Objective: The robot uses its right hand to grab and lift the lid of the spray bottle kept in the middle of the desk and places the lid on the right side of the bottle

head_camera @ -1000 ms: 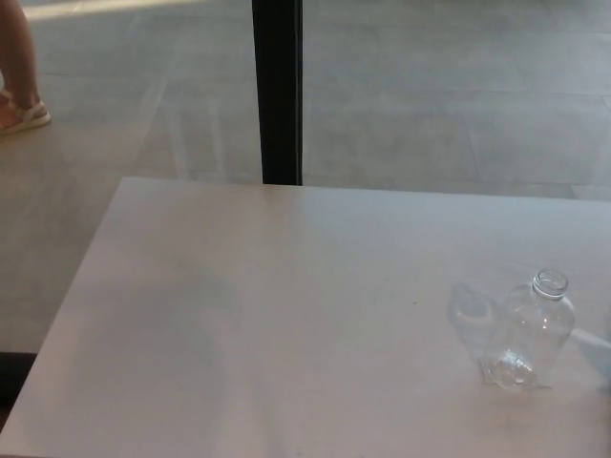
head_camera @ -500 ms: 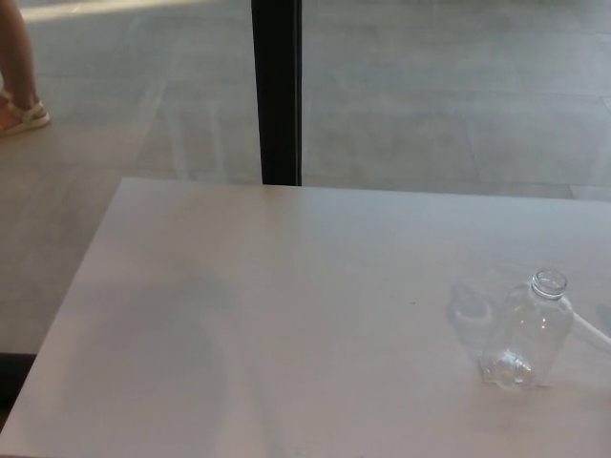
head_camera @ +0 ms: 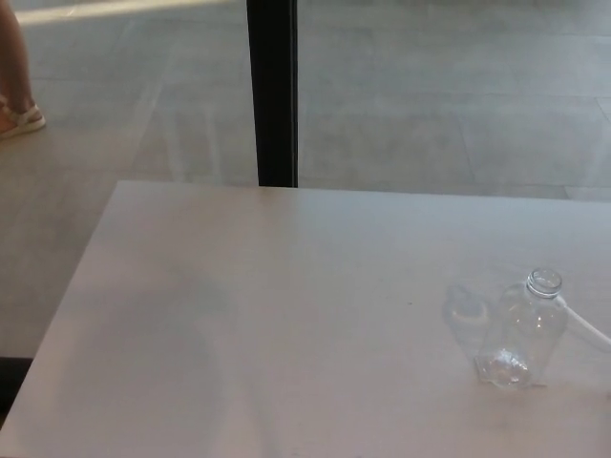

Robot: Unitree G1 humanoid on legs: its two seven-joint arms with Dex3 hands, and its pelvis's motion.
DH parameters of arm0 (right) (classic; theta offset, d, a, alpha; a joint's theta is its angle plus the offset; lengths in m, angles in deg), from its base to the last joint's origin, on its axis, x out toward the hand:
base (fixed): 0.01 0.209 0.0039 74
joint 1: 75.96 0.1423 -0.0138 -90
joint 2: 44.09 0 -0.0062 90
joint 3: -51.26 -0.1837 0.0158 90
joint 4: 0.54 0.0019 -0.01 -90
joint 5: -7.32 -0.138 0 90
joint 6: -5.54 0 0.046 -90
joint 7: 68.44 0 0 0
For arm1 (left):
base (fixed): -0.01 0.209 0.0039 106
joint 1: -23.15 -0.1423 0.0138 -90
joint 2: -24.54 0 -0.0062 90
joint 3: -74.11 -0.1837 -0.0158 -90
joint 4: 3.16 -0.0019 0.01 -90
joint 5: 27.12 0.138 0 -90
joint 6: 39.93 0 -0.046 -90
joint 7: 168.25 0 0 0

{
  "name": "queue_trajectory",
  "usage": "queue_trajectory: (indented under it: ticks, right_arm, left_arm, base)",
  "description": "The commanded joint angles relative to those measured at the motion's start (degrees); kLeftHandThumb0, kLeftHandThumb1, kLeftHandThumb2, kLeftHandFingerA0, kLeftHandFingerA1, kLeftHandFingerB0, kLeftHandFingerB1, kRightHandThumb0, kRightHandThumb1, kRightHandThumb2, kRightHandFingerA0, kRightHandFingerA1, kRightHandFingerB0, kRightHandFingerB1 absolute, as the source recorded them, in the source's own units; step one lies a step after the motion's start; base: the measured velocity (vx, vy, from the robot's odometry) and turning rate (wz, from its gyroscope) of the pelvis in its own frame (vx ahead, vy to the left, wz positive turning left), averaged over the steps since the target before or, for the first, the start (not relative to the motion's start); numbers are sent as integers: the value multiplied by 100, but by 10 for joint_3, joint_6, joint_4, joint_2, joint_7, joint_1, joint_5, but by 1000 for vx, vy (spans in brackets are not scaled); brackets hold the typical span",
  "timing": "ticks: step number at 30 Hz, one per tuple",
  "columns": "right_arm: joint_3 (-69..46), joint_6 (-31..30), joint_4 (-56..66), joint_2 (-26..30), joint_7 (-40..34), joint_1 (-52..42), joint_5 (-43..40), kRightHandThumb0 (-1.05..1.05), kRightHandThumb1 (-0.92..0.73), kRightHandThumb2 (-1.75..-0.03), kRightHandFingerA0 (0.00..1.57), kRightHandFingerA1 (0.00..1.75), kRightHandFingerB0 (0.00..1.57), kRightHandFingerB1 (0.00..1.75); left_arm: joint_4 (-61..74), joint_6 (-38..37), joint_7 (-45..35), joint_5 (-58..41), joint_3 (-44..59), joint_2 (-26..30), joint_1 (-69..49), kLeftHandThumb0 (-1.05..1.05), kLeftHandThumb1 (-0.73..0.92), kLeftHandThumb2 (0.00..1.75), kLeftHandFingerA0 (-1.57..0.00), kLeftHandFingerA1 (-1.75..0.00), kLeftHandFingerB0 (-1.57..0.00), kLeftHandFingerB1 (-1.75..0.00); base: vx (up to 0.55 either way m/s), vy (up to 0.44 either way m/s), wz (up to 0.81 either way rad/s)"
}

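A clear plastic spray bottle (head_camera: 523,329) stands upright on the white desk (head_camera: 286,315), toward its right side. Its neck (head_camera: 545,281) is open, with no lid on it. A thin white tube (head_camera: 584,324) lies on the desk just right of the bottle and runs off the picture's right edge; whatever it is joined to is out of frame. Neither of my hands shows in the head view.
A black vertical post (head_camera: 272,91) stands behind the desk's far edge, with glass and grey floor beyond. A person's leg and sandalled foot (head_camera: 17,105) are at the far upper left. The desk's left edge falls away to the floor.
The whole picture has shifted slightly left and down, so the camera moved. The white tube right of the bottle shows more clearly than one second ago.
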Motion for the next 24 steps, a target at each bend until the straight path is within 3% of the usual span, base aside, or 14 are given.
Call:
queue_trajectory:
  ticks: [1,3,4,6,7,10,11,12,15,16,19,20,21,24]
  right_arm:
    - [-27,148,-157,-54,23,-22,-99,-62,-73,-63,17,46,16,27]
    - [-18,172,-172,-52,23,-32,-91,-66,-56,-87,14,52,6,39]
    - [-21,171,-193,-42,27,-18,-97,-62,-71,-64,18,46,13,24]
    - [-32,159,-192,-32,30,-1,-118,-65,-55,-88,20,62,5,38]
    - [-44,129,-172,-25,25,13,-138,-59,-68,-62,22,81,12,21]
    - [-59,71,-135,-12,5,32,-158,-61,-75,-61,18,84,7,25]
    - [-74,50,-151,4,-13,54,-170,-63,-72,-64,17,63,10,20]
    - [-88,28,-152,7,-32,62,-181,-61,-74,-64,17,51,12,22]
    - [-99,43,-154,-3,-32,53,-187,-61,-73,-63,19,54,13,23]
    - [-99,56,-167,-6,-26,46,-186,-67,-59,-90,28,67,7,37]
    - [-94,84,-195,-16,0,22,-189,-68,-58,-91,20,61,5,34]
    - [-93,92,-212,-11,15,16,-192,-71,-58,-92,20,59,5,36]
    - [-91,98,-228,-6,20,10,-195,-71,-57,-90,16,54,6,37]
    - [-78,112,-261,4,27,4,-193,-72,-56,-90,18,55,6,36]
  left_arm:
    - [-17,10,13,10,-5,10,10,-92,92,74,-55,-50,-36,-39]
    - [-22,18,18,13,-11,6,34,-92,92,75,-55,-51,-36,-39]
    - [-22,19,20,12,-11,6,34,-86,76,118,-48,-59,-31,-50]
    - [-23,16,21,10,-11,-2,40,-86,75,117,-48,-59,-33,-51]
    - [-23,13,21,10,-13,-6,43,-95,78,118,-49,-59,-34,-51]
    - [-25,8,21,13,-18,-8,44,-97,78,118,-49,-58,-33,-50]
    - [-22,10,24,14,-21,-8,42,-90,76,117,-48,-58,-31,-51]
    - [-20,17,24,14,-23,-7,40,-93,92,73,-53,-49,-36,-37]
    - [-18,14,25,16,-28,-5,33,-89,76,116,-48,-58,-31,-50]
    - [-19,11,26,13,-26,-5,29,-91,92,72,-55,-52,-37,-39]
    - [-22,15,31,5,-18,-2,11,-89,92,70,-57,-54,-40,-40]
    - [-26,23,39,6,-18,0,11,-88,76,115,-49,-61,-33,-52]
    - [-31,31,45,9,-18,3,7,-87,92,71,-54,-52,-38,-40]
    - [-36,28,50,8,-17,6,-2,-86,92,71,-55,-52,-38,-40]
  base:
    - [0,0,0]
    - [0,0,0]
    - [0,0,0]
    - [0,0,0]
    - [0,0,0]
    - [0,0,0]
    - [0,0,0]
    - [0,0,0]
    - [0,0,0]
    - [0,0,0]
    - [0,0,0]
    - [0,0,0]
    - [0,0,0]
    - [0,0,0]
